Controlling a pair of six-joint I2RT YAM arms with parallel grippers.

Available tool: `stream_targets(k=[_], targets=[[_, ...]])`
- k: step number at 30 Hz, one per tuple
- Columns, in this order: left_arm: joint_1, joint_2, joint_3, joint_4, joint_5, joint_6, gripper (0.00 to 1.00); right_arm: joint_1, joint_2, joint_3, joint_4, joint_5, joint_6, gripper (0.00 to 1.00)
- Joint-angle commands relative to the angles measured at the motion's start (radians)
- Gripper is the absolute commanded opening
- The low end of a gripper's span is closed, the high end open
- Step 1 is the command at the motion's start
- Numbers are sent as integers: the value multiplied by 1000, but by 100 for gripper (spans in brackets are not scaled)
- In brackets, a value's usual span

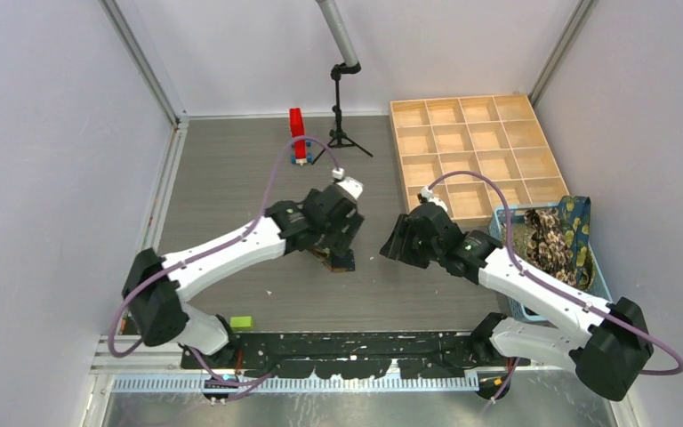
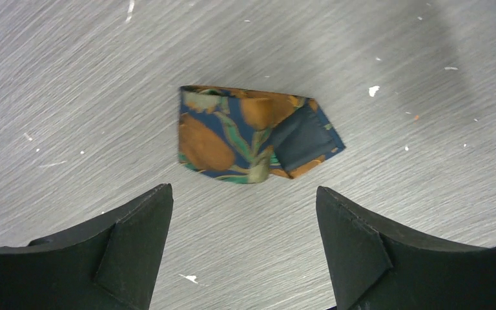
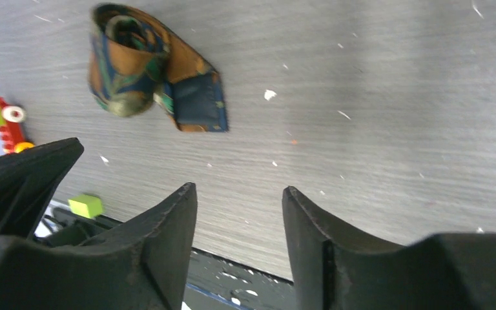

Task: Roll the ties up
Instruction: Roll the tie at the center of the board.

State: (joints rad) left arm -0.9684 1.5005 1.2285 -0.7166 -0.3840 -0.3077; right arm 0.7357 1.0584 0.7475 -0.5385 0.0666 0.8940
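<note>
Left fingers (image 2: 135,248) gape wide and empty over the rolled tie (image 2: 232,132) at mid-desk (image 2: 71,77); right fingers (image 3: 168,239) stand apart, empty too. From above, the left arm (image 1: 231,249) hides most of that tie. More ties (image 1: 551,236) fill the basket (image 1: 499,222) at the desk's right edge.

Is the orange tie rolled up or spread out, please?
Rolled: the tie sits coiled on the table, its spiral layers visible.

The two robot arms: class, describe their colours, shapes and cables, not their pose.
The left arm and right arm share one build: white link shells between bulky black joint housings. A purple cable loops loosely along each. The left gripper and right gripper each have two matte black, wedge-shaped fingers tapering to points.
</note>
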Motion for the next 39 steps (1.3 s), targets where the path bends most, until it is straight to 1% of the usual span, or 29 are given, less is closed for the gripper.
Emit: stream_targets(k=[1,4,8,13,16,20,26,30,32,39], targets=[[133,-105,-60,25,144,51,82,2,25,-8,217,-1,23,59],[247,-125,-68,31,250,77,79,11,82,-31,335,-29,38,66],[342,-94,-67,42,325,110,77,19,194,-32,473,-80,42,67],[367,26,-10,-8,309,133,73,19,314,-26,649,-136,40,68],[369,69,-2,7,310,134,72,20,378,-2,706,-167,21,68],[369,108,2,19,314,134,72,19,441,36,708,-205,-18,69],[369,129,-5,33,347,134,71,15,486,41,712,-224,-56,69],[369,128,-26,52,379,130,69,2,502,41,727,-259,-74,69],[369,126,-37,58,425,130,67,-12,503,37,740,-279,-80,68],[367,119,-57,68,453,124,64,-40,516,42,759,-321,-96,69]])
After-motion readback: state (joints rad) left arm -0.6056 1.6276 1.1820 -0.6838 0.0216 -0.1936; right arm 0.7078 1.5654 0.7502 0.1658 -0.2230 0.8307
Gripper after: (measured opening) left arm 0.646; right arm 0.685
